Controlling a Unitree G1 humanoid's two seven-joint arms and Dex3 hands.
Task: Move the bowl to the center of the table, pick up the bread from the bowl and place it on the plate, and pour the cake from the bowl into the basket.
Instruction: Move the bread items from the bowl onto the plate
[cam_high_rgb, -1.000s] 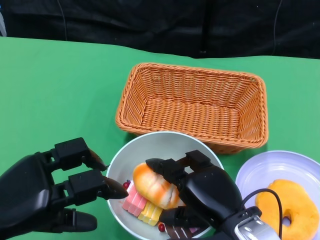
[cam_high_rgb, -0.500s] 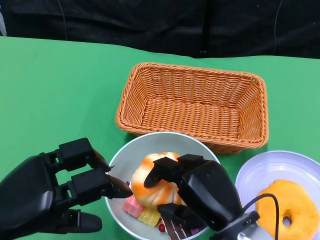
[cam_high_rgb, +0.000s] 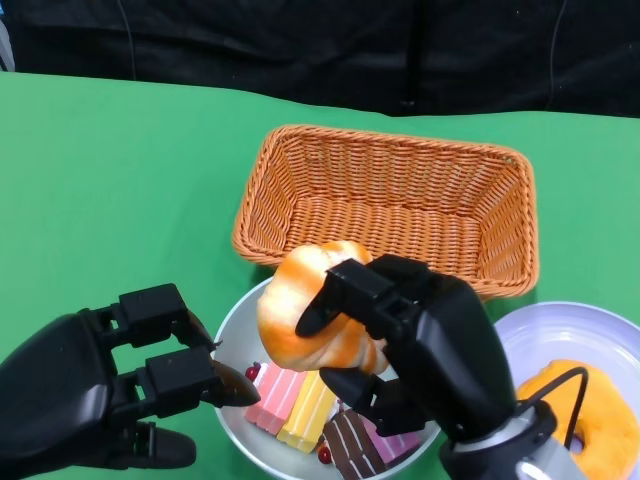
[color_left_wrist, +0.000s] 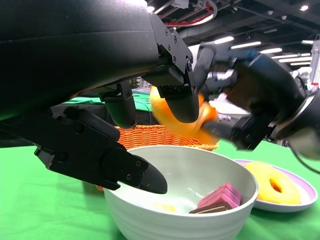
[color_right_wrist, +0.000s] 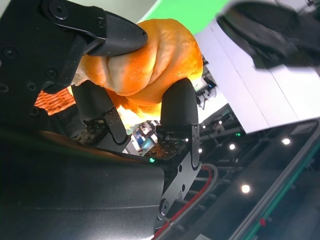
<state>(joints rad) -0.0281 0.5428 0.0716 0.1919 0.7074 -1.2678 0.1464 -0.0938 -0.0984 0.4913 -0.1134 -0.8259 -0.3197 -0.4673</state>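
1. Step in hand: bread transfer. Right hand (cam_high_rgb: 420, 345) clenched around bread (cam_high_rgb: 300, 310), lifted clear above bowl (cam_high_rgb: 240, 320); grip confirmed in right wrist view, fingers (color_right_wrist: 177, 107) wrapped on both sides of bread.
2. Left hand (cam_high_rgb: 90, 395) at near-left rim of bowl, fingers apart, grasping nothing visible; touching rim or just beside it, cannot tell.
3. Cake pieces (cam_high_rgb: 300, 405) left in bowl, pink, yellow and brown.
4. Plate (cam_high_rgb: 540, 335) just right of bowl on table (cam_high_rgb: 120, 180), already carrying a doughnut (cam_high_rgb: 590, 415); bare part toward far-left edge.
5. Basket (cam_high_rgb: 385, 205) just behind bowl, nothing seen inside.
6. Next, by judgement: carry bread rightward over plate, lower onto bare area beside doughnut, then release. Pour of cake not yet begun.
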